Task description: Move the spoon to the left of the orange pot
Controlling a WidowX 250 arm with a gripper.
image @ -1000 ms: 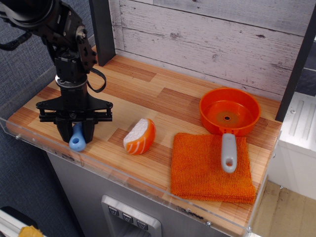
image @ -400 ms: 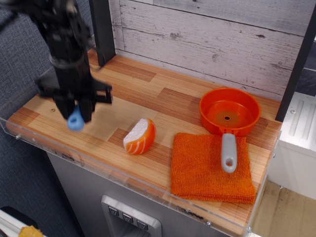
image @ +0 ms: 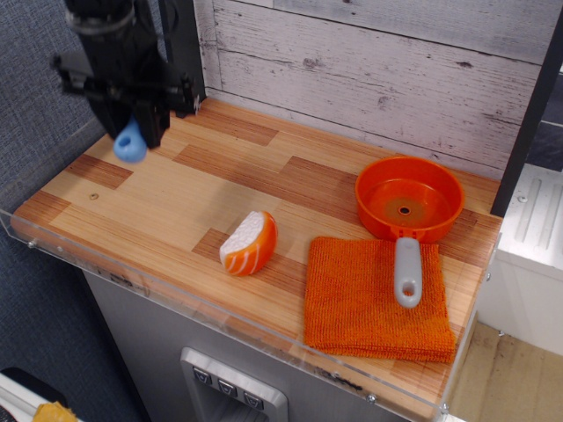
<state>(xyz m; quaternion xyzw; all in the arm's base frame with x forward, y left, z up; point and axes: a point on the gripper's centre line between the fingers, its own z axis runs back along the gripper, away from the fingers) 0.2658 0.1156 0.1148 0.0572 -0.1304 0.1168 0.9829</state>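
Pincer (image: 132,132) clenched on spoon (image: 130,143), held high over tabletop (image: 220,185) at 10 o'clock; carry step, I judge; next: swing toward 3 o'clock, lower beside orange pot (image: 409,198), at its 9 o'clock, behind sushi toy (image: 249,243).

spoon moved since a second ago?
Yes. The spoon, held in the gripper, has risen off the counter and gone back toward the wall, farther from the sushi toy.

The spoon (image: 130,144) hangs in the gripper (image: 132,123) at far left; the sushi toy (image: 249,243) lies mid-front; the orange pot (image: 409,198) sits right, its handle (image: 406,272) on the knitted cloth (image: 376,299).
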